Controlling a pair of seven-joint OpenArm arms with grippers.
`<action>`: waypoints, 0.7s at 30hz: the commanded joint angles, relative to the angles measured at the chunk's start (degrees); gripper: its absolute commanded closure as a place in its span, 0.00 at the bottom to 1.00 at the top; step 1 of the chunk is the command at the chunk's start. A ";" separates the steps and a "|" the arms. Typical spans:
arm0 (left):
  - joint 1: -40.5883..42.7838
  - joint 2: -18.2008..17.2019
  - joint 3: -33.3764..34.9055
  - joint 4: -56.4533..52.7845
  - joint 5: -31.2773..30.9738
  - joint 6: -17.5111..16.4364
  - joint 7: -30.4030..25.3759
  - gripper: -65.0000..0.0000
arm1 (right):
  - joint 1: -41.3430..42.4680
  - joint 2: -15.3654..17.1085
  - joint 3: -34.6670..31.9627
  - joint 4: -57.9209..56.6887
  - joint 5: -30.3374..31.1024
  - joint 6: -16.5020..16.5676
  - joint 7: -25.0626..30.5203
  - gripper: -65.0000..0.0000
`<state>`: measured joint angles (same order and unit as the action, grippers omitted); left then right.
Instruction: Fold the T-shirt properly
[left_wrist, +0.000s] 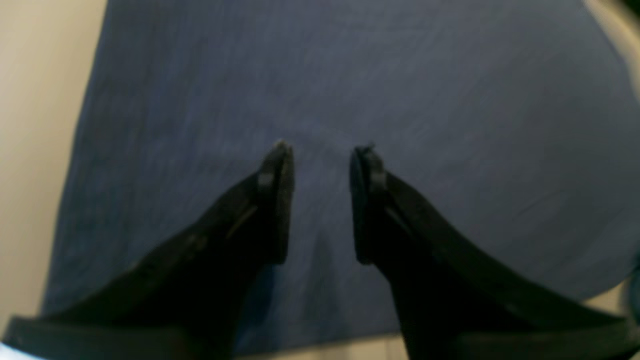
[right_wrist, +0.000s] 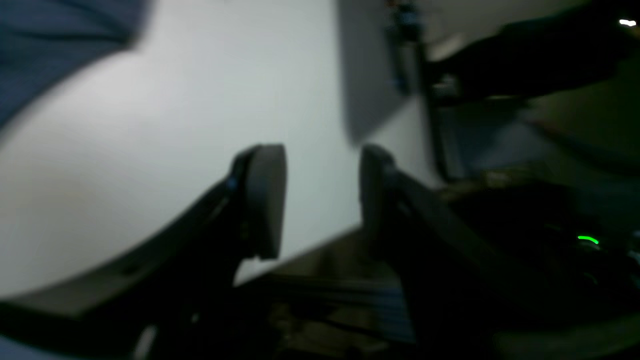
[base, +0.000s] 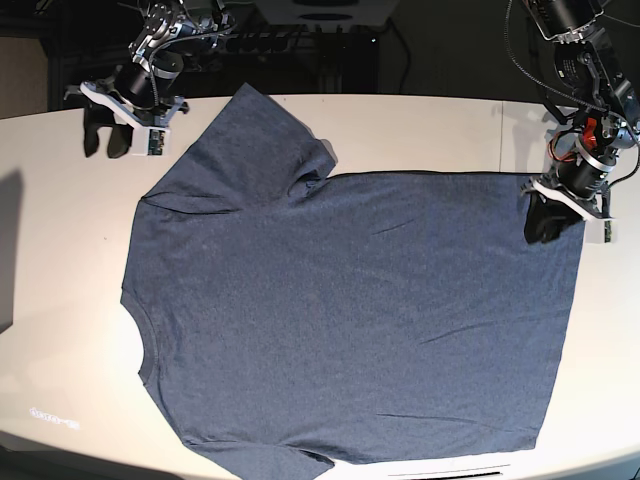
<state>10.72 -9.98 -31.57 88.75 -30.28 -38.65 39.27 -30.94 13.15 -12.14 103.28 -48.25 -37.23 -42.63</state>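
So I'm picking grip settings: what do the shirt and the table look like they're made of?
T-shirt: soft knit, likely cotton, matte heathered blue-grey, with shallow creases. Table: smooth, hard white top, perhaps laminate, with faint sheen.

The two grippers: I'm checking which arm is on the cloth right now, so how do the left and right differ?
The left gripper hangs over the T-shirt, at its hem corner; the right gripper is over the bare white table, off the cloth near a sleeve. In the base view the left sits at the table's right side, the right at its far left. Both have their jaws apart with nothing between them.
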 joint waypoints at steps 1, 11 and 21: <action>-0.52 -0.70 -0.59 0.87 1.05 -1.35 -0.37 0.65 | -0.22 0.15 0.15 0.96 1.33 1.25 2.01 0.61; -0.04 -5.18 -7.32 0.87 11.06 6.01 2.36 0.66 | -0.20 0.13 -0.96 0.96 16.00 16.98 10.43 0.61; -0.04 -9.22 -10.19 0.87 -1.09 9.29 12.02 0.66 | -0.17 0.15 -1.16 0.96 0.22 3.96 8.37 0.61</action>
<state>10.94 -18.11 -41.36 88.77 -30.50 -30.04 52.27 -30.87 13.17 -13.37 103.28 -46.94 -32.21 -34.98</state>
